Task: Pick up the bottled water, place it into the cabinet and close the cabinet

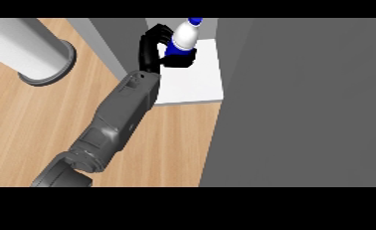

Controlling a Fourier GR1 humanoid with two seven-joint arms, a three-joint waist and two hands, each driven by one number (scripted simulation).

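Note:
The bottled water [185, 36] is white with a blue cap and a blue label. It leans over the back of the white cabinet floor [195, 82]. My left hand [150, 50] is shut on it, fingers arching round its left side and thumb under the label. The grey forearm runs in from the lower left. The cabinet stands open, and its grey door [294, 104] fills the right side of the view. My right hand is out of sight.
A pale cylinder on a round grey base [37, 55] stands at the upper left on the wooden counter [44, 119]. The cabinet's grey left wall [117, 45] rises just left of my wrist.

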